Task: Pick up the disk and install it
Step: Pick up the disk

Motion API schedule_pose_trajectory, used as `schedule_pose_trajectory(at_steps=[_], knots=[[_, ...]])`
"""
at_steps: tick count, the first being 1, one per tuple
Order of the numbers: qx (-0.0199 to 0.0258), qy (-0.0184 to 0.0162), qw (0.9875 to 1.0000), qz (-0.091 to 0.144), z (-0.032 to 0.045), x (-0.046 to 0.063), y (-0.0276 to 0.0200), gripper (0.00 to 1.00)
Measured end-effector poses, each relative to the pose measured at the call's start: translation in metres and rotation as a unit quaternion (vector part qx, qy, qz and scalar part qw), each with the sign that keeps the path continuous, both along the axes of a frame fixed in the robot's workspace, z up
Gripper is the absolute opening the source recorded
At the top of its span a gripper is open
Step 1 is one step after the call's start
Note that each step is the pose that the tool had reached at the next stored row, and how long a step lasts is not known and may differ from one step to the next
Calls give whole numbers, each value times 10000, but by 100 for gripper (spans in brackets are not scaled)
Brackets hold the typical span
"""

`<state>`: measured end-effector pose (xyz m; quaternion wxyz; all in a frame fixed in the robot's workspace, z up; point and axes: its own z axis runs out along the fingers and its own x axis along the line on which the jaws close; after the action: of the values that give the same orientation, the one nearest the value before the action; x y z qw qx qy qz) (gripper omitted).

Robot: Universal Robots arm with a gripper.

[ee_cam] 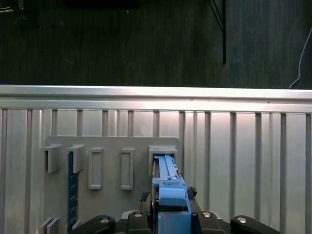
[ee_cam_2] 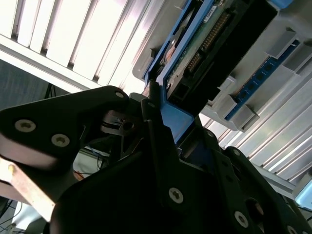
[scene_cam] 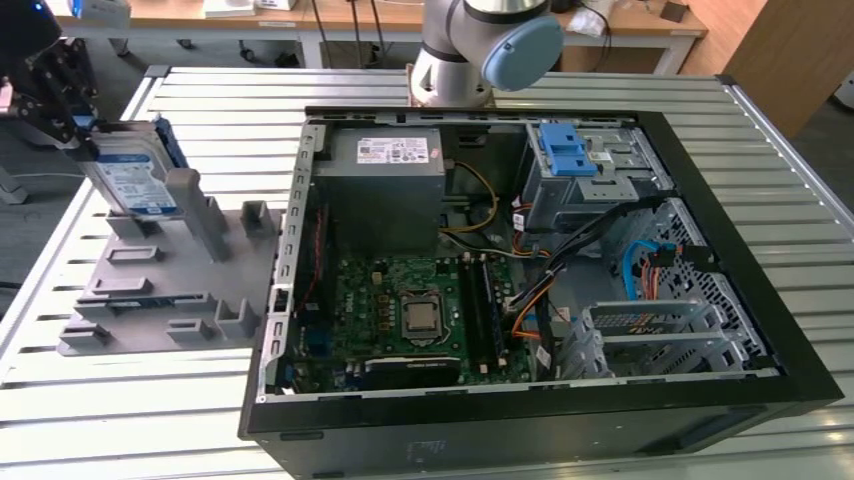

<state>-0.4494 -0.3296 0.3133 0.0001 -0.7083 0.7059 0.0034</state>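
My gripper (scene_cam: pixel 78 128) is clamped on the disk (scene_cam: pixel 134 180). In the second wrist view my fingers (ee_cam_2: pixel 155 136) press its blue carrier rail from both sides, and in the first wrist view that rail runs straight out from between them. The disk stands on edge directly beyond my fingertips, its far end seated in a slot of the grey holder block (scene_cam: pixel 174 290). I judge it gripped but not yet lifted clear. The open computer case (scene_cam: pixel 747 330) lies well away from me, on the far side of the holder, and its drive cage (scene_cam: pixel 574 165) with blue latches is farther off again. The grasp looks made; lifting the disk out, carrying it across and installing it are all left.
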Motion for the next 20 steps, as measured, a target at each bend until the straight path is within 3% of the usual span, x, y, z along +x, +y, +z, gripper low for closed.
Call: schedule_pose_trajectory(at_steps=[10,20], knots=[[0,0,10000,0,147,0,0,36],[0,1,10000,0,161,0,0,36]])
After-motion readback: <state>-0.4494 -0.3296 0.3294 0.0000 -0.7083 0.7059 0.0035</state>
